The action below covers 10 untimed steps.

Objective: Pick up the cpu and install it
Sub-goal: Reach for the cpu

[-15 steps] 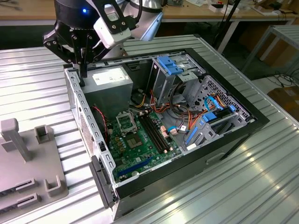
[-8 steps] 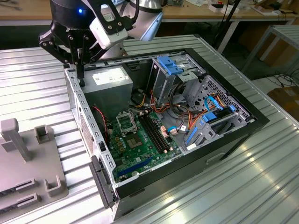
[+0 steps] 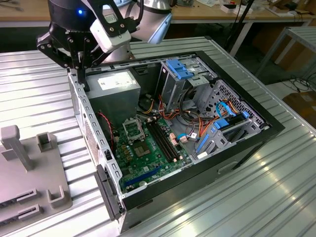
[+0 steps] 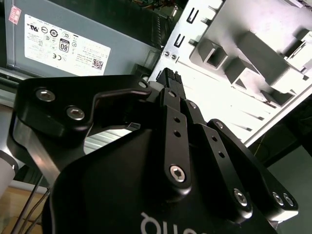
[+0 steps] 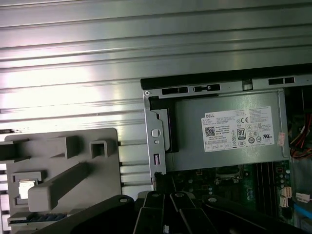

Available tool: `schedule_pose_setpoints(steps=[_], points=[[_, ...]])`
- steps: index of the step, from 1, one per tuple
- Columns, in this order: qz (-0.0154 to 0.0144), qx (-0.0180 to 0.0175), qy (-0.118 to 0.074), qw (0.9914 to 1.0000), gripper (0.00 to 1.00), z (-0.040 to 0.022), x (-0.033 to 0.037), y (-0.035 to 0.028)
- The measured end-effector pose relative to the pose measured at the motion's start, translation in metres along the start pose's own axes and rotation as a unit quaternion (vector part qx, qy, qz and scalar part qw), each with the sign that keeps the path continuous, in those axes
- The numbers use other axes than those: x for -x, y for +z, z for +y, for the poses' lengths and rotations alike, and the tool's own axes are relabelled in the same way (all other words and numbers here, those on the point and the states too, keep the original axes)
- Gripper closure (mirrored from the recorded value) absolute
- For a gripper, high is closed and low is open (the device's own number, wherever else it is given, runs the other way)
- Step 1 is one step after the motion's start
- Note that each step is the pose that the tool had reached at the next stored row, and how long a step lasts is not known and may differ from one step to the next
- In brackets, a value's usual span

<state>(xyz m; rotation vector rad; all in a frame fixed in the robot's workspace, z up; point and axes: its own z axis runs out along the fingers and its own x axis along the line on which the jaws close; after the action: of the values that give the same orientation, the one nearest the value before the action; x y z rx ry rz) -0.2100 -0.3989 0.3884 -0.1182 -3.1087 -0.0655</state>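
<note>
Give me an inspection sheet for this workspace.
Surface: ribbed metal table carrying an open computer case.
Job's things: cpu sits in the grey tray; socket on the green board inside the case.
Clutter: nothing seen.
Gripper: shut, above the case's corner by the power supply.
Cables: orange, red and blue wires inside the case.
Surroundings: wooden benches behind the table.

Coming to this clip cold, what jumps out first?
The open computer case lies on the ribbed metal table, its green circuit board exposed. The gripper hangs above the case's corner at the exterior view's left, beside the grey power supply. Beside the case lies a grey fixture tray; in the first wrist view a small silvery square, probably the cpu, sits in it.
</note>
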Motion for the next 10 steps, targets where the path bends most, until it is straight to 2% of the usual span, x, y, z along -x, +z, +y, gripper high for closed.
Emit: schedule_pose_setpoints(steps=[4, 10], points=[[0.0001, 0.0000, 0.000, 1.00000, 0.89, -0.0005, -0.0065, 0.0002], [0.0001, 0.0000, 0.000, 1.00000, 0.89, -0.0017, -0.0196, 0.0009]])
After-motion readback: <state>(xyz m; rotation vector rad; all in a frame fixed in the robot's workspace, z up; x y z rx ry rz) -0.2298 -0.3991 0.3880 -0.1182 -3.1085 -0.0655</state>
